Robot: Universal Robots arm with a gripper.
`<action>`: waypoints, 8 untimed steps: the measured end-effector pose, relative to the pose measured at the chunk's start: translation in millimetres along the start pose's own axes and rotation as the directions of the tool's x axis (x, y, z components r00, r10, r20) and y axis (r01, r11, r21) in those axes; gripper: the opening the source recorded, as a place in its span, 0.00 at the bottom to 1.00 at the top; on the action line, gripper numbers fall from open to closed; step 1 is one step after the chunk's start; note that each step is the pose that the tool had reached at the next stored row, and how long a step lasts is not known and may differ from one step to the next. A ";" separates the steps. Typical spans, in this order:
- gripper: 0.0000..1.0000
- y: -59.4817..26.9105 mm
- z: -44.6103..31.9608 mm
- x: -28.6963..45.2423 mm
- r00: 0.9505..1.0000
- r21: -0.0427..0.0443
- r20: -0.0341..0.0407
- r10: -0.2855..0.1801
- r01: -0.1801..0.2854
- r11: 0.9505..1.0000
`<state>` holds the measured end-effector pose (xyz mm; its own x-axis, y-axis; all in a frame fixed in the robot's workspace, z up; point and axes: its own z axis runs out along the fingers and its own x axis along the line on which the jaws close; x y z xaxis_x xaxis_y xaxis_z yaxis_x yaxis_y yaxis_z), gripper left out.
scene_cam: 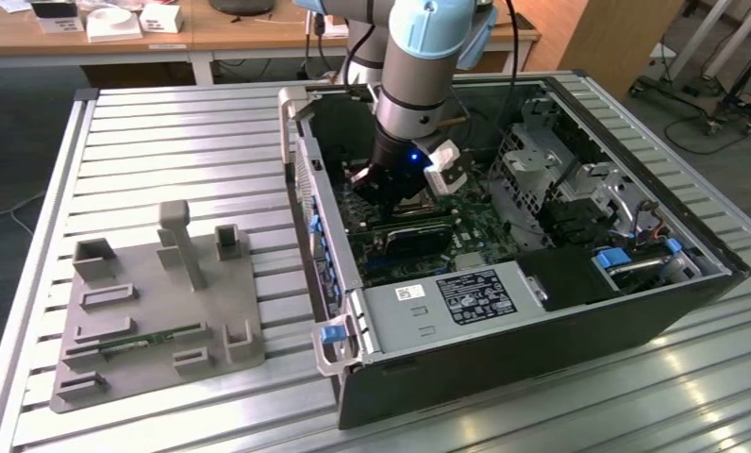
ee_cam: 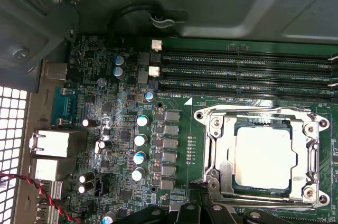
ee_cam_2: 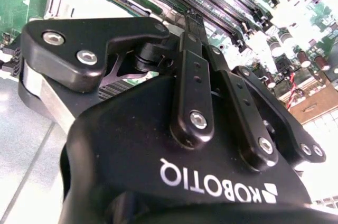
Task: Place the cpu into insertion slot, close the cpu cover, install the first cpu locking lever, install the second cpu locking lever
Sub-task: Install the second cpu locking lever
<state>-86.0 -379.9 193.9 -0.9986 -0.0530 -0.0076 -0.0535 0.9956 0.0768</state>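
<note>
Hovering pincer (ee_cam: 203,203) beside cpu (ee_cam: 262,156) (cpu cover (ee_cam: 311,163) down)

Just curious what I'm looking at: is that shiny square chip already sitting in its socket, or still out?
In. The cpu lies flat inside the insertion slot, with the cpu cover framing it.
</note>
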 end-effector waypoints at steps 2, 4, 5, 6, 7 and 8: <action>0.11 0.0 0.0 0.0 1.000 0.000 0.000 0.000 0.000 1.000; 0.11 0.0 0.0 0.0 1.000 0.000 0.000 0.000 0.000 1.000; 0.11 0.0 0.0 0.0 1.000 0.000 0.000 0.000 0.000 1.000; 0.11 0.0 0.0 0.0 1.000 0.000 0.000 0.000 0.000 1.000; 0.11 0.0 0.0 0.0 1.000 0.000 0.000 0.000 0.000 1.000; 0.11 0.0 0.0 0.0 1.000 0.000 0.000 0.000 0.000 1.000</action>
<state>-86.0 -379.9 193.9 -0.9986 -0.0531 -0.0076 -0.0535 0.9956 0.0769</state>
